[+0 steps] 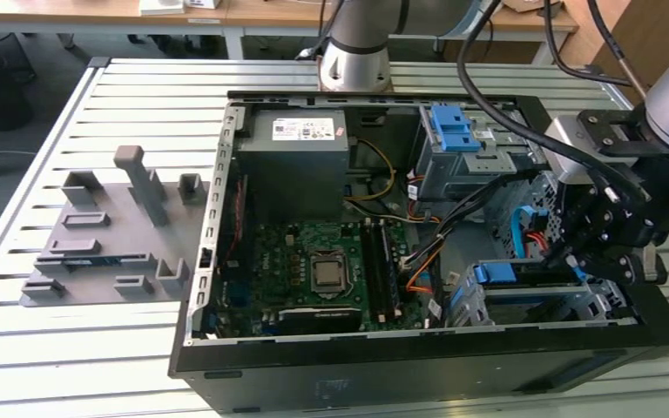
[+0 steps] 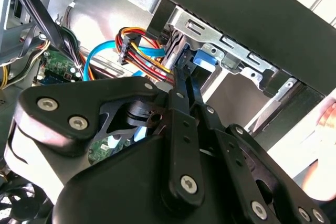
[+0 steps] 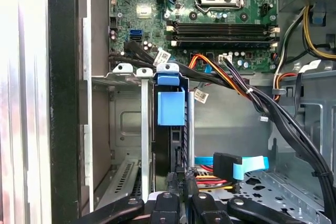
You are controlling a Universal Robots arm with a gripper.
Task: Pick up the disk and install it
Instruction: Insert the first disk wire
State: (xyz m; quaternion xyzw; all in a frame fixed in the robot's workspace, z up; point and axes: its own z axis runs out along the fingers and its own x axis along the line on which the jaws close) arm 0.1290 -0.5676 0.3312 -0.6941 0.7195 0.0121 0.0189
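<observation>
The disk (image 3: 170,129) stands on edge in a slot of the lower drive cage (image 3: 123,129), and its blue bracket (image 3: 171,107) faces the motherboard. In the exterior view the disk (image 1: 503,273) sits in the cage at the case's front right corner. My gripper (image 1: 573,259) hangs inside the case just above that cage. In both wrist views its fingers are drawn close together. The gripper (image 2: 181,71) has its tips at the disk's far end from the blue bracket (image 2: 206,59), and the gripper (image 3: 185,196) lines up with the disk's edge. Nothing is clamped between the fingers.
The open black case (image 1: 428,348) lies on a slatted table (image 1: 102,348). A power supply (image 1: 300,148), the motherboard (image 1: 311,261), an upper cage with a blue latch (image 1: 456,131) and loose cables (image 3: 247,90) crowd the inside. A grey fixture (image 1: 114,226) lies at the exterior view's left.
</observation>
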